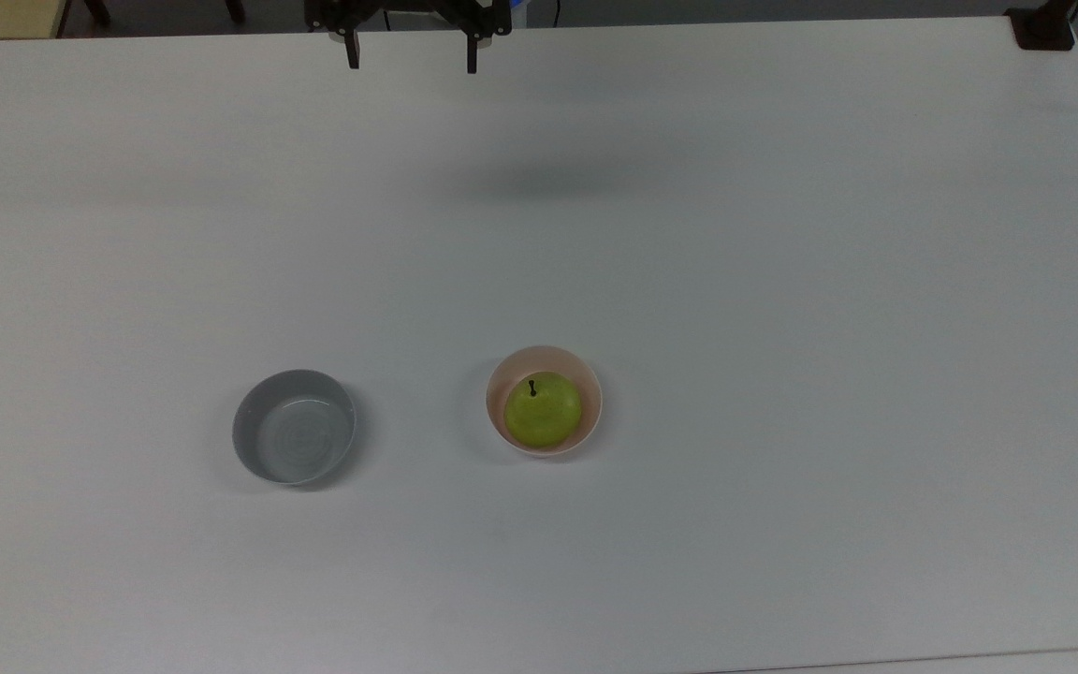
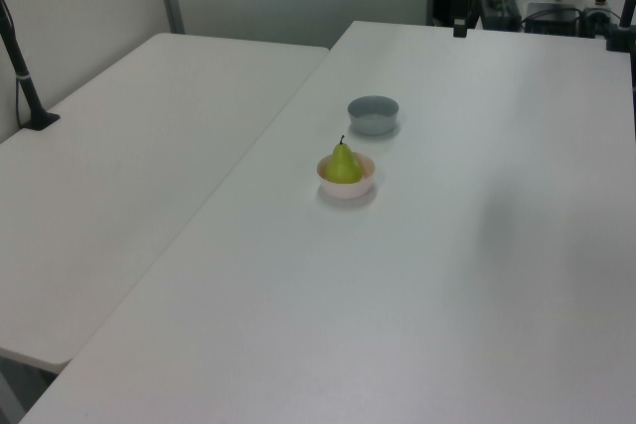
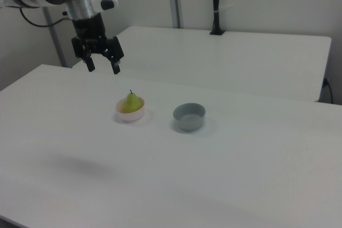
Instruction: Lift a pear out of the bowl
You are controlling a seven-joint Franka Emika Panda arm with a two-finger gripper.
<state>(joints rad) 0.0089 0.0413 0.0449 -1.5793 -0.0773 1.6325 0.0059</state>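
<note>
While the gripper (image 3: 102, 69) hangs high with fingers wide, pear (image 1: 543, 409) sits upright in the pink bowl (image 1: 586, 373) — approach not started.
Centre over the stem, descend straight, close low on the belly — avoid the rim and the grey bowl (image 1: 294, 426).

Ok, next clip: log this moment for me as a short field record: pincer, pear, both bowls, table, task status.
pincer: the pincer is open, holding nothing, raised above the table and apart from both bowls
pear: the pear sits upright in the pink bowl, stem up
pink bowl: the pink bowl is on the table, to the top view's right of the grey bowl
grey bowl: the grey bowl holds nothing, apart from the pink bowl
table: the white table
task status: pear not yet grasped
</note>
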